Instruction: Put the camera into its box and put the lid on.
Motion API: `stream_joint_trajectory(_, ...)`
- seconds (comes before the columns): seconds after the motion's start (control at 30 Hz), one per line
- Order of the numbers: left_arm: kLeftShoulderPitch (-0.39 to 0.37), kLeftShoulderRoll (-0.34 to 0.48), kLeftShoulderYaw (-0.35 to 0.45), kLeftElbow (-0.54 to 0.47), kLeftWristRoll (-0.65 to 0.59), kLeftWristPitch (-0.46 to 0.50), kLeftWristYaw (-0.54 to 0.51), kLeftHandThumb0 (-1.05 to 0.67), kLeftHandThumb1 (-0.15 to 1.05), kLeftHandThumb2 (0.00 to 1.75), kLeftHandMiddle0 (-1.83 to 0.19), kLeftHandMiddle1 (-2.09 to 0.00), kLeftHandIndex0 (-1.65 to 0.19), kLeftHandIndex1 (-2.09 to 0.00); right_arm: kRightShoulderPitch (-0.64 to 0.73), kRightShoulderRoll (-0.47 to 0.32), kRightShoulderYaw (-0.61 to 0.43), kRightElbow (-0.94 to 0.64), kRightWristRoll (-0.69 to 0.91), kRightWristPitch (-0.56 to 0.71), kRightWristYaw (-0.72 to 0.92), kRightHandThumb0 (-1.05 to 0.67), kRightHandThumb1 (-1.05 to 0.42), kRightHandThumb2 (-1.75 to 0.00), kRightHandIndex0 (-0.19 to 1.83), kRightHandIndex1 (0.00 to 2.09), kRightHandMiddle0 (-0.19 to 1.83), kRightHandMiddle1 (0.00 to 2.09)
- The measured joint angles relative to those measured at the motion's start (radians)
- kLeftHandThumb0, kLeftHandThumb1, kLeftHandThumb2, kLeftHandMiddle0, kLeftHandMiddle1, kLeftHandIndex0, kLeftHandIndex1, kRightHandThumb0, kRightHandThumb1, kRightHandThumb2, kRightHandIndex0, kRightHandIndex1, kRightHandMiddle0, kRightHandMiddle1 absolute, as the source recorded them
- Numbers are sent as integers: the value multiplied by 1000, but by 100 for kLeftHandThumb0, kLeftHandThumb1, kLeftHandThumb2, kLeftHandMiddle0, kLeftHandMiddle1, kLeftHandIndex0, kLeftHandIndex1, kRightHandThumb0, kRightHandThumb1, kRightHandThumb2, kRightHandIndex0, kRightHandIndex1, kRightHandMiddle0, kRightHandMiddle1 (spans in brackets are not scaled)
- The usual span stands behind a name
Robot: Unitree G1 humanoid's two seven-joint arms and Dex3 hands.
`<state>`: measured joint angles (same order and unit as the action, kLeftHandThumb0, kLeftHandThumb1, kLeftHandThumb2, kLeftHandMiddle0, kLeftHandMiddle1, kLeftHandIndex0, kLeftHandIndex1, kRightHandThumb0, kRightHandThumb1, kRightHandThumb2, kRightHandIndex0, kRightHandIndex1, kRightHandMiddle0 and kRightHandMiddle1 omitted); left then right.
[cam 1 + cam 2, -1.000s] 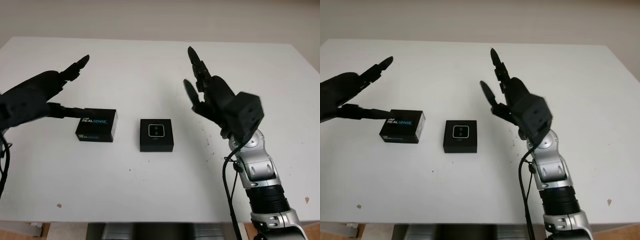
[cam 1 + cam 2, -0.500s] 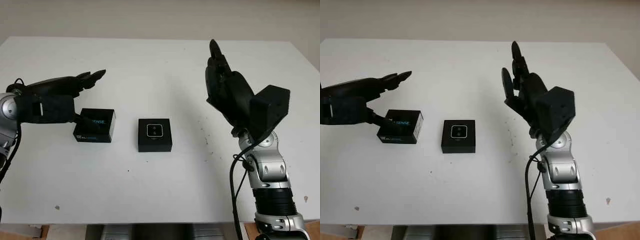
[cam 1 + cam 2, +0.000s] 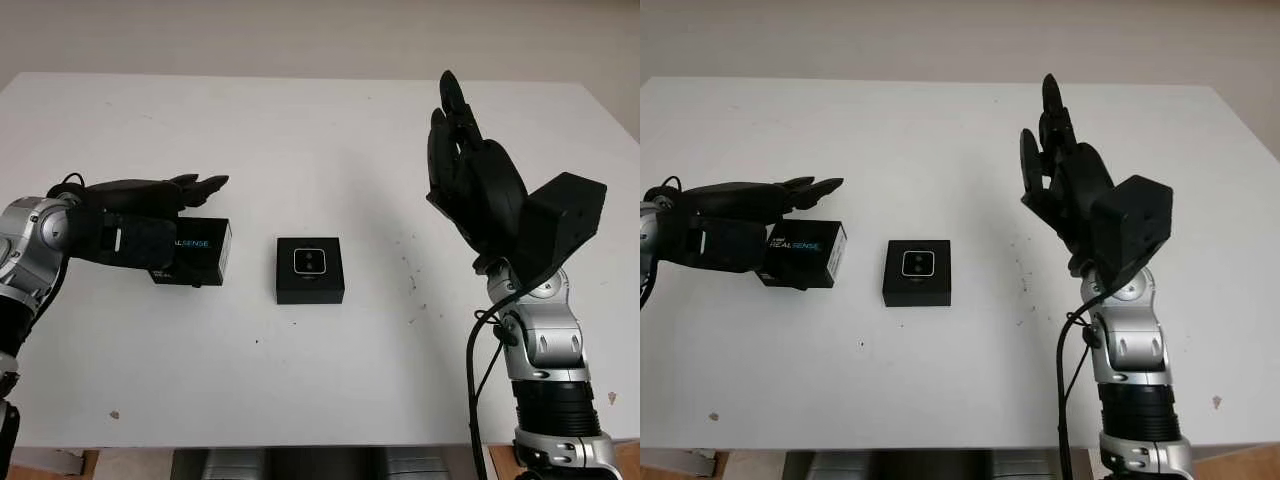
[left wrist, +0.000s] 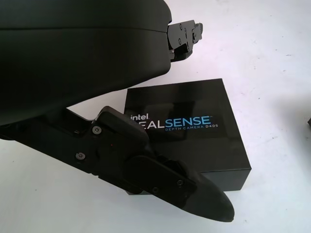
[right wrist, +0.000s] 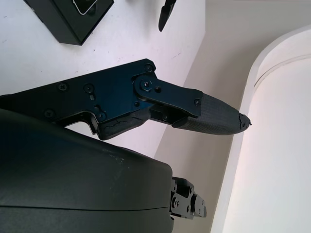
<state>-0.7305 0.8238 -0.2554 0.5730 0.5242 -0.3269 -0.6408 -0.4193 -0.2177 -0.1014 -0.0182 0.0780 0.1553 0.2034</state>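
Table point(image 3: 300, 130): white, holds two black items side by side near centre-left.
Lid point(image 3: 200, 252): black w/ RealSense print, lying flat at left; long axis runs left-right.
Box point(image 3: 310, 270): open black base just right of lid, apart from it, not touching.
Camera point(image 3: 311, 261): small silver-rimmed unit, appears already seated in the box, lens up.
Left hand point(image 3: 150, 205): over the lid's left end, fingers reaching rightward above its far edge, thumb low along the near side. Wrist view shows digits straddling the lid but w/ gaps; not clamped, holding nothing yet.
Right hand point(image 3: 470, 175): raised well right of box, palm toward centre, holding nothing, idle.
Key relation: lid sits directly under and between left hand's digits; box lies to its right. Left hand much nearer than right.
Judgement: step in hand is grasping lid; next calls for closing on its far and near edges, then carrying it right onto the box.
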Motion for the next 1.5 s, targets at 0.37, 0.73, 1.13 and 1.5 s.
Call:
stream_joint_trajectory(0.37,16,-7,-5,-11,23,-11,86,-75,82,5,-4,-118,-12,-11,3,0,0,0,-3,-3,-6,-73,-105,-72,-19,0,-19,0)
stream_joint_trajectory(0.73,47,-6,-5,-82,88,1,151,-50,81,5,-10,-202,-44,-22,4,0,1,1,-3,-3,-3,-73,-105,-72,-19,0,-19,0)
stream_joint_trajectory(1.13,48,2,-20,-80,178,-93,254,-36,98,6,-38,-207,-35,-129,4,-1,0,1,-7,-3,-2,-74,-105,-71,-19,0,-19,0)
stream_joint_trajectory(1.5,60,1,-21,-129,183,-101,285,-25,105,10,-40,-207,-10,-192,4,0,2,2,-6,-12,-1,-73,-105,-71,-19,0,-19,0)
